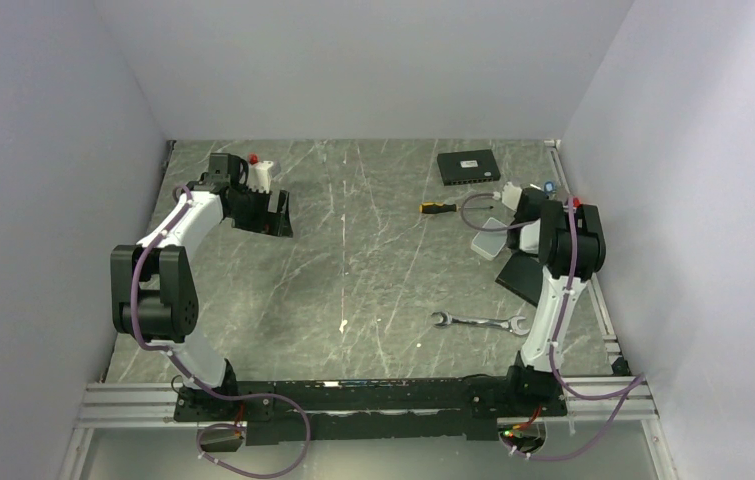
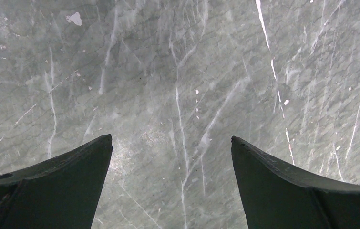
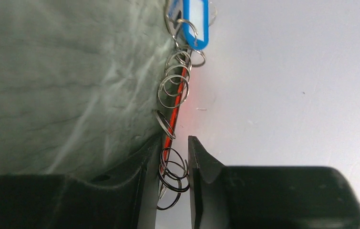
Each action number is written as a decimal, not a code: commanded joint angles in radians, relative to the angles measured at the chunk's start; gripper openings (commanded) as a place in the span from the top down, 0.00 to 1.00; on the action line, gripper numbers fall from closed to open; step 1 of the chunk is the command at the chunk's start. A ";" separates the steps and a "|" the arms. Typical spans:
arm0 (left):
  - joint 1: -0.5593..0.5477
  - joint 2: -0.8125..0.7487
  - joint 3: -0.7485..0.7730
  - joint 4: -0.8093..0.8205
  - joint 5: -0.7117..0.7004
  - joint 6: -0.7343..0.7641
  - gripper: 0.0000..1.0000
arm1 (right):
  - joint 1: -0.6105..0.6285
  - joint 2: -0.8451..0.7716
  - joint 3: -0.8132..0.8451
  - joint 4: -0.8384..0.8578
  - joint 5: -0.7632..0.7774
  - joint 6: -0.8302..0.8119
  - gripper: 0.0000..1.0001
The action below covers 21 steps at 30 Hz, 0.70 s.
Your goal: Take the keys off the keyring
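Right wrist view: right hand (image 3: 174, 143), narrowed onto near links of keyring (image 3: 173, 93); chain's long axis runs straight ahead from hand to blue-headed key (image 3: 196, 24) at far end, along wall (image 3: 287, 95). Left hand (image 2: 170, 143): wide open, empty, well apart across counter (image 1: 373, 260).

We are looking down on a grey-green marbled surface (image 1: 353, 260), veined with pale streaks and flecked white in spots. Plain pale walls are closing it in: a left wall (image 1: 43, 150), a back wall (image 1: 353, 60) and a right wall (image 1: 693, 150). Soft, even light is falling across it. A metal rail (image 1: 133, 405) is running along the near edge.
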 commanded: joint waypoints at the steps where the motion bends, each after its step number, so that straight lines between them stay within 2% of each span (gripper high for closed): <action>1: -0.002 -0.035 0.035 0.007 0.028 -0.021 0.01 | 0.043 -0.062 -0.037 0.023 -0.022 -0.013 1.00; 9: -0.003 -0.027 0.036 0.008 0.033 -0.025 0.01 | 0.104 -0.177 -0.034 -0.032 -0.032 0.011 1.00; 16: -0.003 -0.020 0.049 -0.009 0.060 -0.023 0.01 | 0.156 -0.322 0.015 -0.204 -0.072 0.071 1.00; 21: -0.003 -0.025 0.051 -0.011 0.080 -0.026 0.01 | 0.239 -0.434 0.054 -0.357 -0.121 0.108 1.00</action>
